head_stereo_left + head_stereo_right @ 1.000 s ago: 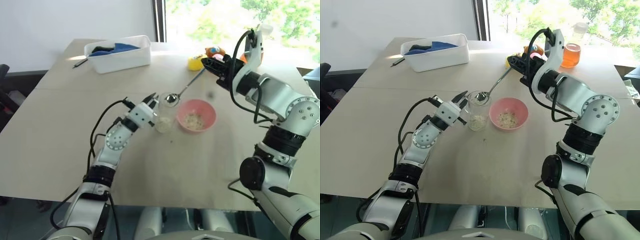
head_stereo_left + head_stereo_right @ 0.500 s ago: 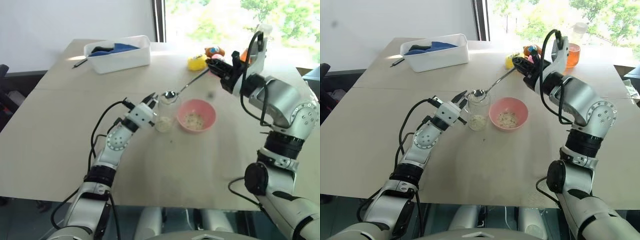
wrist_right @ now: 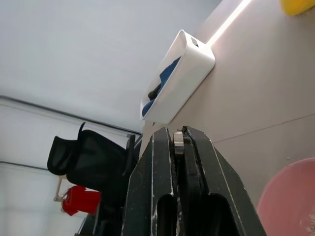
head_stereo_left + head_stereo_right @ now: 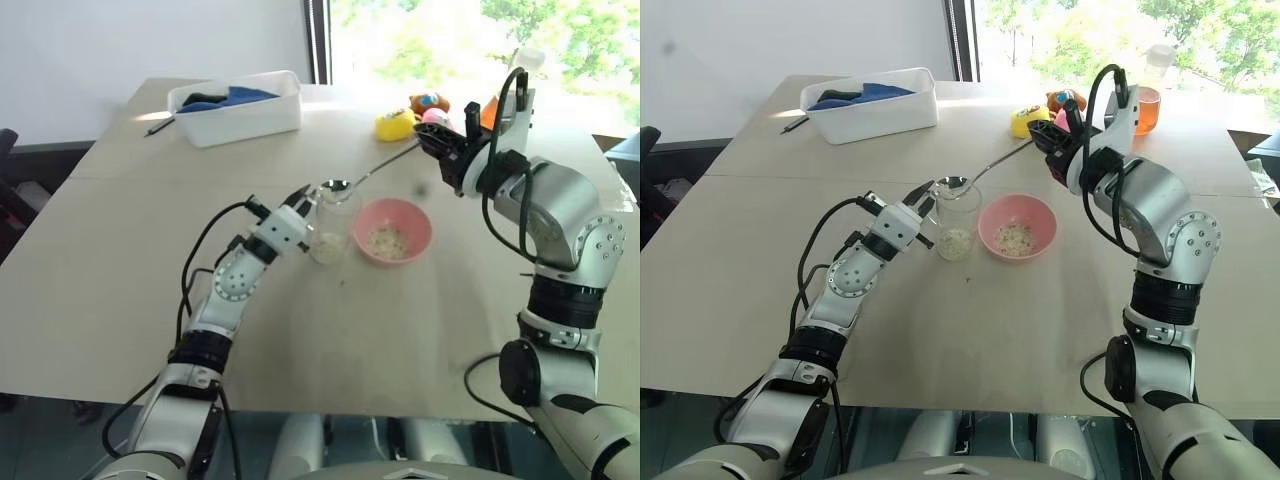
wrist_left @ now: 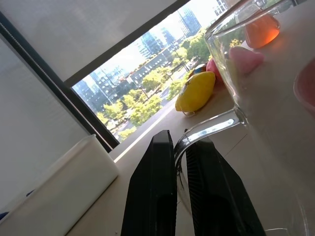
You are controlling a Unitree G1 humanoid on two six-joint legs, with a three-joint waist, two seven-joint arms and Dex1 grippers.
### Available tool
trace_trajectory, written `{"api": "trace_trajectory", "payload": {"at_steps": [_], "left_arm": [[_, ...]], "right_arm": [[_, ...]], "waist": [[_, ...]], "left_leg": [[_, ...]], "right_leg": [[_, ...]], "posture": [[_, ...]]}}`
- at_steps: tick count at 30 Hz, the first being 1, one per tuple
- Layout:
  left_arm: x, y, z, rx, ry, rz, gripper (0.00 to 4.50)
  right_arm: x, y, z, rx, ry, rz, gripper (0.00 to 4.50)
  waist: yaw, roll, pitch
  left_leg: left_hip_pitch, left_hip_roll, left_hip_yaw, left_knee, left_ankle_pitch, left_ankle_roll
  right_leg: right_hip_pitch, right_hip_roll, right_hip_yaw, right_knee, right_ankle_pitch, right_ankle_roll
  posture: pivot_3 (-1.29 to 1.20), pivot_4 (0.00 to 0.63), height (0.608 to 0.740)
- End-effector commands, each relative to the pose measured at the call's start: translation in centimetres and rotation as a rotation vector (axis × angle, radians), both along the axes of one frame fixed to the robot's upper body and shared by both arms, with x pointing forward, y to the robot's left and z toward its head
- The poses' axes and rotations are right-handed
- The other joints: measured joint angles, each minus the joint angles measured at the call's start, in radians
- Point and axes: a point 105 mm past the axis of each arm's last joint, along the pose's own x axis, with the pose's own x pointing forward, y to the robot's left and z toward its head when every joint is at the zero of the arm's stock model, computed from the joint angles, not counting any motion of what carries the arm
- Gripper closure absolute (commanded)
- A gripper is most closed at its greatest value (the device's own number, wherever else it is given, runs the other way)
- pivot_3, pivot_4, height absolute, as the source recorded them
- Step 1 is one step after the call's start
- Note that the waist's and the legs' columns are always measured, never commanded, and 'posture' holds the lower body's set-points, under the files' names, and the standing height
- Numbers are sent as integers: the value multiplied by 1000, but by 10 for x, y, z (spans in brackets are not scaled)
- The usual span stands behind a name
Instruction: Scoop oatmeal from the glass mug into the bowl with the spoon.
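Observation:
The glass mug (image 4: 331, 226) stands mid-table with a little oatmeal (image 4: 328, 244) at its bottom. My left gripper (image 4: 303, 201) is shut on the mug's side handle (image 5: 206, 132); both black fingers (image 5: 153, 187) pinch it. Just right of the mug sits the pink bowl (image 4: 421, 224), holding a small heap of oatmeal (image 4: 386, 240). My right gripper (image 4: 432, 143) is shut on the end of the spoon (image 4: 382, 165), whose handle shows between the fingers (image 3: 178, 140). The spoon's oval bowl (image 4: 952, 183) hovers just over the mug's rim.
A white tub (image 4: 240, 112) with blue cloth stands at the back left, a pen (image 4: 160, 125) beside it. A yellow duck toy (image 4: 391, 126) and other small toys sit behind the right gripper. A flask of orange liquid (image 4: 1144, 106) stands at the far right.
The right wrist has rolled and its elbow swung outward. The spoon's bowl rose slightly and shifted left, from the mug's right side to over its rim. The left arm stayed still.

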Motion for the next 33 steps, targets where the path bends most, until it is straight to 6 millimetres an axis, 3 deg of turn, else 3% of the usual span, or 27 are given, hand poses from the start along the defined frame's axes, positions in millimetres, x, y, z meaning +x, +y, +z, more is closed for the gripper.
{"api": "trace_trajectory", "payload": {"at_steps": [1, 5, 11, 16, 24, 33], "left_arm": [[0, -1, 4, 8, -18, -8, 4416], [0, 7, 2, 2, -10, 15, 4416], [8, 39, 4, -55, 9, 127, 4416], [11, 51, 4, -62, 11, 169, 4416], [11, 53, 4, -65, 9, 181, 4416], [8, 54, 4, -67, 9, 182, 4416]], "right_arm": [[-9, -7, 7, 42, -42, -2, 4500], [-6, -25, 3, 69, -43, -35, 4500], [-1, -61, 2, 49, -49, -119, 4500], [4, -71, -1, 5, -56, -154, 4500], [2, -44, -1, -316, -230, -96, 4500], [-14, -9, 10, -912, -643, 13, 4500]], "waist": [[0, 0, 0], [0, 0, 0], [-2, 0, 0], [-5, 0, 0], [-2, 0, 0], [0, 0, 0]], "left_leg": [[0, 0, 0, 0, 0, 0], [0, 0, 1, 0, -1, 2], [1, 1, 1, 0, -2, 3], [2, 2, 1, 0, -2, 3], [1, 1, 2, 0, -2, 3], [1, 1, 2, 0, -2, 4]], "right_leg": [[0, 0, 0, 0, 0, 0], [0, 0, 1, 0, 0, 0], [0, -1, 1, -1, 0, 0], [0, -1, 2, -1, 0, 0], [0, -1, 3, -1, 0, 0], [-1, 0, 2, -2, 0, 0]], "posture": [[0, 150, 740], [0, 150, 740], [0, 150, 740], [0, 150, 740], [0, 150, 740], [0, 150, 740]]}}
